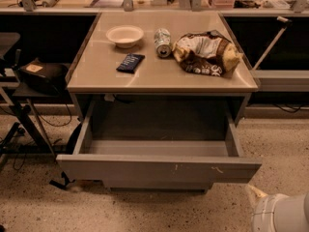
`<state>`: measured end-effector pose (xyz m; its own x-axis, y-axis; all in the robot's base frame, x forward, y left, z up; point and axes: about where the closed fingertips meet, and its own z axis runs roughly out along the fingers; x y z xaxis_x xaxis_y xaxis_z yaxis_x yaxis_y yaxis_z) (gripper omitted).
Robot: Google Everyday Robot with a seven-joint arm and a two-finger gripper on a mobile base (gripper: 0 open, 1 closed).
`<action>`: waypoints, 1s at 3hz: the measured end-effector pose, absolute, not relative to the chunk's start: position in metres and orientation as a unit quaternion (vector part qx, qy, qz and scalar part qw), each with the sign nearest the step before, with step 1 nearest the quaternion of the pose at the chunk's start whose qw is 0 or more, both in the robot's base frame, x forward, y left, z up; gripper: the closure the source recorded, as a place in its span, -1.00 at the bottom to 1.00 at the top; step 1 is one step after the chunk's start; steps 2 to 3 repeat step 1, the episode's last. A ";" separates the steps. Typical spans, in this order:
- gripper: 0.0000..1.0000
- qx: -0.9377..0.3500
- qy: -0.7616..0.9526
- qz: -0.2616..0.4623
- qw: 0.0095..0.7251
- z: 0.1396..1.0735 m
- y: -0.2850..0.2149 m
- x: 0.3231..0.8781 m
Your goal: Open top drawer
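The top drawer (159, 171) is pulled far out of the cabinet under the beige table (159, 74). Its wide grey front panel faces me, with small pale scratch marks (216, 169) right of centre. The drawer's inside (157, 146) looks empty. A narrower grey drawer front (157, 183) shows just below it. My gripper is partly in view. Only a white rounded part of the robot (280, 212) and a tan gripper finger show at the bottom right, below and right of the drawer's front corner.
On the table lie a pale bowl (125, 35), a tipped can (162, 42), a dark blue packet (130, 63) and a crumpled chip bag (206, 53). A black stand with cables (34, 110) is at the left. Speckled floor (145, 211) lies in front.
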<state>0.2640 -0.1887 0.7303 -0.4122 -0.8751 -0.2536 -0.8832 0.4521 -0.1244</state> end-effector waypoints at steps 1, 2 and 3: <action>-1.00 -0.523 0.840 0.014 0.142 0.730 -0.189 0.264; -1.00 -0.523 0.840 0.014 0.142 0.730 -0.189 0.264; -1.00 -0.523 0.840 0.014 0.142 0.730 -0.189 0.264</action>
